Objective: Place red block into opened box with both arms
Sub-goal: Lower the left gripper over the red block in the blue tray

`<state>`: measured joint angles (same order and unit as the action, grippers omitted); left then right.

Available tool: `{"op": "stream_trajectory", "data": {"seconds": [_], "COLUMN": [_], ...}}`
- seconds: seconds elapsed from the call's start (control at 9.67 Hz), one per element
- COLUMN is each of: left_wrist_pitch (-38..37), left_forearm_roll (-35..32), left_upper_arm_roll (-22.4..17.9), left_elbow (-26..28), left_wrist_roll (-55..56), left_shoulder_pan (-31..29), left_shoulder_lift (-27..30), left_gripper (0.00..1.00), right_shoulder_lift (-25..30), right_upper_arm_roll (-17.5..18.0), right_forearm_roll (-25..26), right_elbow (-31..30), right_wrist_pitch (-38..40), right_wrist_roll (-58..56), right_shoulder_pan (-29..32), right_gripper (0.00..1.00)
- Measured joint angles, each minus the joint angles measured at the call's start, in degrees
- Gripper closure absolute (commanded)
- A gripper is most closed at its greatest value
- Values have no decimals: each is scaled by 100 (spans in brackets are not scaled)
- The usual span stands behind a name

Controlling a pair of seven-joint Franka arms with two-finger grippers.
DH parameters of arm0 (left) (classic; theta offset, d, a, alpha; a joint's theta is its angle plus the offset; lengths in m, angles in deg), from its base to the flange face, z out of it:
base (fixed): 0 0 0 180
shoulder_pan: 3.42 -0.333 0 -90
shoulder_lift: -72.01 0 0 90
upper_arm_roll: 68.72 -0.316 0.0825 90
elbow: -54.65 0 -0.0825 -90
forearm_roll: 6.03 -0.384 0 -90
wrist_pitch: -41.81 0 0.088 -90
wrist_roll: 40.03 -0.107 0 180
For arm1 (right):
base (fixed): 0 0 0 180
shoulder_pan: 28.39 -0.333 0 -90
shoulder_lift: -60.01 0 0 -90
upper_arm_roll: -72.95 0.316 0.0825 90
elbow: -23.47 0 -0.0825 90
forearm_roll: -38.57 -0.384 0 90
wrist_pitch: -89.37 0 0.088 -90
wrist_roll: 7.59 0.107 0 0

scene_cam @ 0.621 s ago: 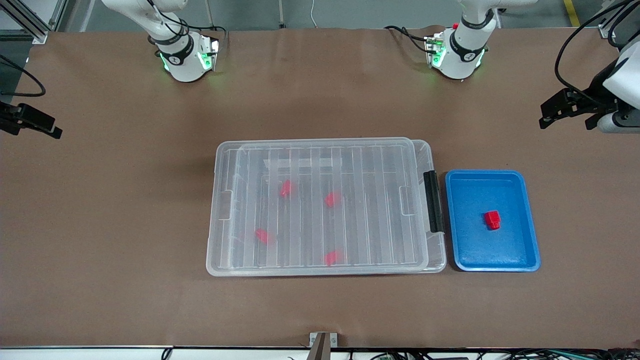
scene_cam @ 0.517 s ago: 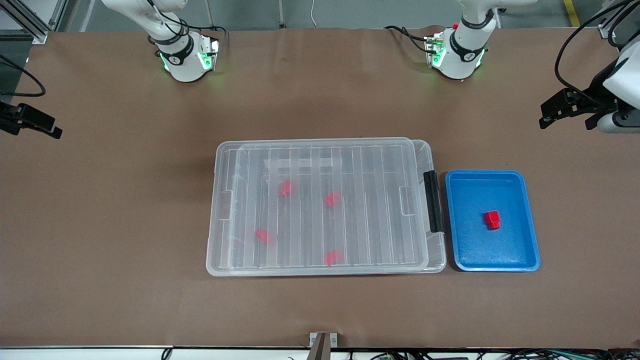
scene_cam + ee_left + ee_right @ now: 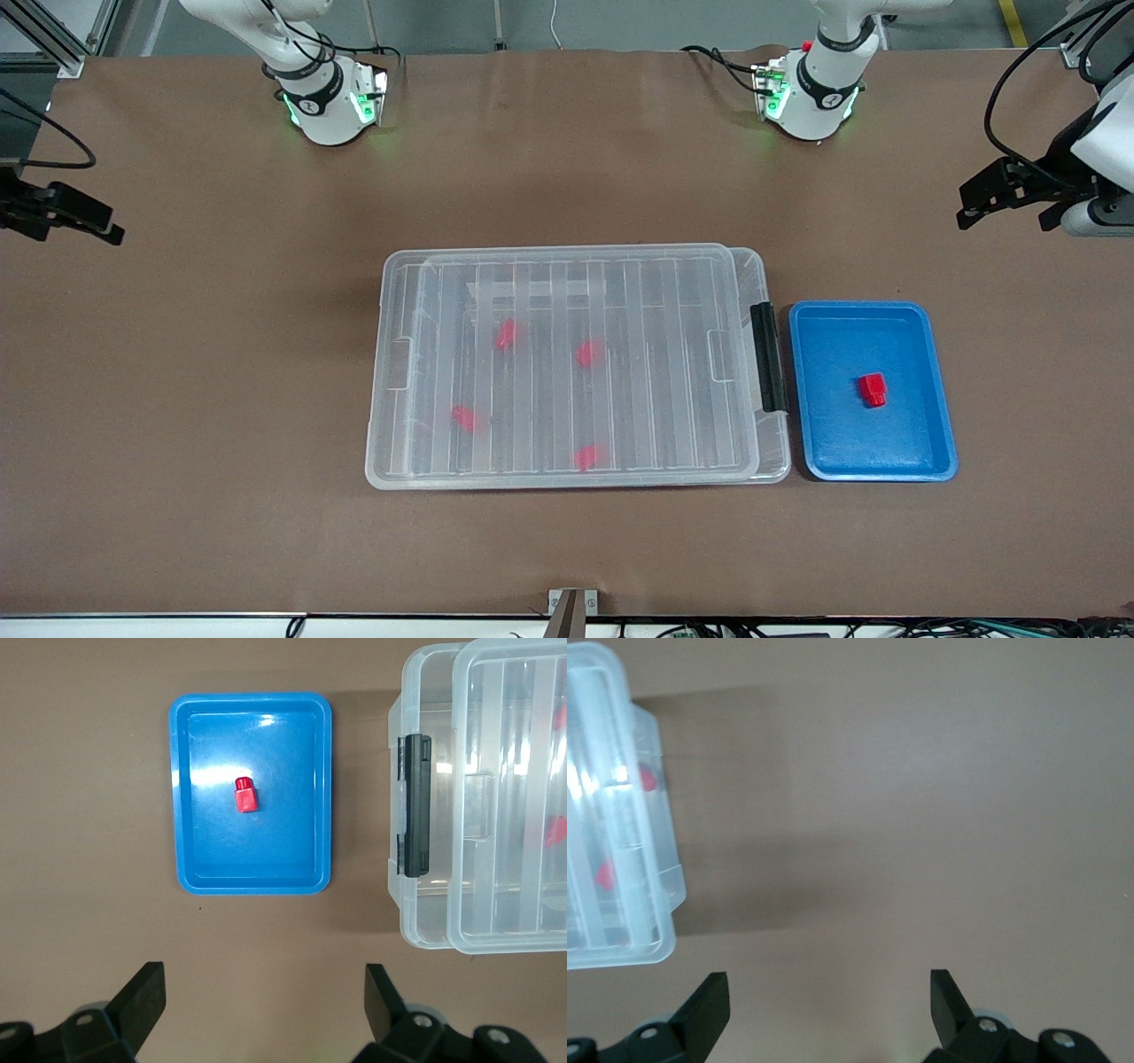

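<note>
Red block (image 3: 872,389), small bright plastic, lay untouched in the shallow blue tray (image 3: 939,390) beside the lidded clear box (image 3: 394,372); my left end effector (image 3: 982,193) and right end effector (image 3: 84,223) hung open over bare bench, so opening was already done.

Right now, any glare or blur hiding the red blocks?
Front view: the box lid's ribs smear the four blocks inside; the red block in the blue tray is sharp. Left wrist view: a glare patch on the tray, beside the block. Right wrist view: soft, box shadowed.

- Left gripper (image 3: 970,206): raised over the tabletop's edge at the left arm's end, fingers (image 3: 146,992) spread wide, empty.
- Right gripper (image 3: 106,229): raised over the tabletop's edge at the right arm's end, fingers (image 3: 709,1001) wide apart, empty.
</note>
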<state>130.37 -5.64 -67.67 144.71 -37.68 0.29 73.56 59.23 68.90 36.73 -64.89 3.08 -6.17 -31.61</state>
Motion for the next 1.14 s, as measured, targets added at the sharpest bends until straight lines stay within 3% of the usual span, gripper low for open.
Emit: {"op": "stream_trajectory", "data": {"seconds": [0.21,0.41,0.72,1.14], "left_wrist_pitch": [26,601,1859,3223], "left_forearm_roll": [-3,-6,-7,-7], "left_upper_arm_roll": [-17,-77,-136,-170], "left_elbow": [21,125,664,1282], "left_wrist_roll": [0,-4,-310,-360], "left_shoulder_pan": [-12,-27,-85,-171], "left_shoulder_lift": [-262,-827,-1673,-2622], "left_gripper": [2,1,1,1], "right_shoulder_lift": [-480,-1281,-2198,-2770], "right_upper_arm_roll": [680,1153,1187,1196], "right_forearm_roll": [8,23,103,328], "right_elbow": [0,-2,16,25], "right_wrist_pitch": [-558,-1374,-2195,-2740], "right_wrist_roll": [699,968,967,970], "right_shoulder_pan": [-240,-363,-458,-653], "right_gripper": [0,0,0,0]}}
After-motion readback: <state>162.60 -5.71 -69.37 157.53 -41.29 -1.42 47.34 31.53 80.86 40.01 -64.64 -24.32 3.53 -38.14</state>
